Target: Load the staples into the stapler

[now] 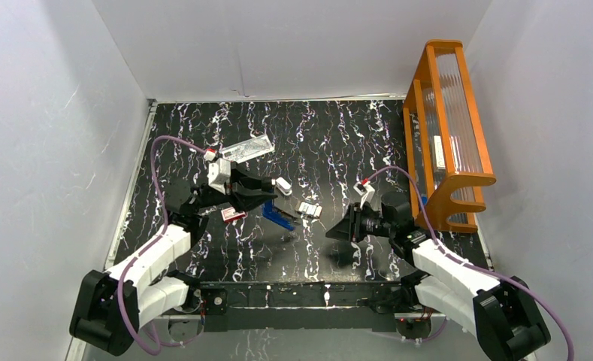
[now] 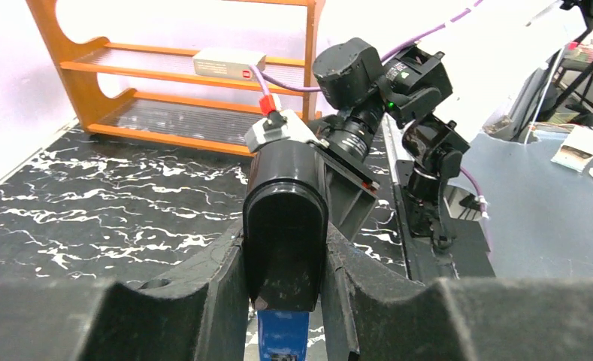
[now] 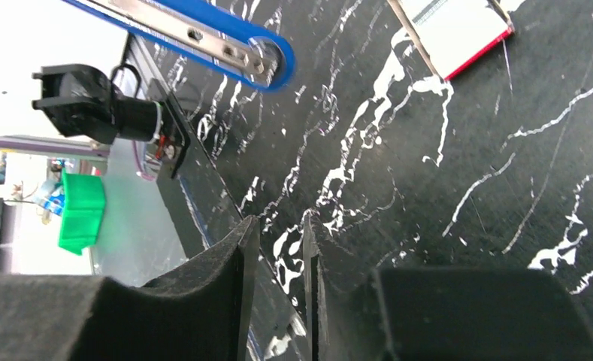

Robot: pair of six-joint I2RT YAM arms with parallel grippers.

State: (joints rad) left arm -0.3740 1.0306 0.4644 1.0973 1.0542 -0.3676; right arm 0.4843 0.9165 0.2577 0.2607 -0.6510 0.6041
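Note:
The stapler (image 1: 279,218) is hinged open. Its blue arm with the silver rail (image 3: 203,34) hangs above the black marbled table, while its black part (image 2: 285,218) stands up between my left fingers. My left gripper (image 1: 269,194) (image 2: 285,248) is shut on that black part, and the blue arm (image 2: 282,338) shows below it. The staples' small white box pieces (image 1: 309,209) lie just right of the stapler, one with a red edge (image 3: 458,26). I cannot make out a loose staple strip. My right gripper (image 1: 337,232) (image 3: 278,226) hovers right of them, its jaws slightly apart around nothing.
An orange shelf rack (image 1: 447,135) (image 2: 165,98) stands along the right edge with a white box (image 2: 229,64) on a shelf. A clear flat packet (image 1: 248,148) lies at the back left. A red-and-white card (image 1: 233,214) and a small white piece (image 1: 283,186) flank my left gripper.

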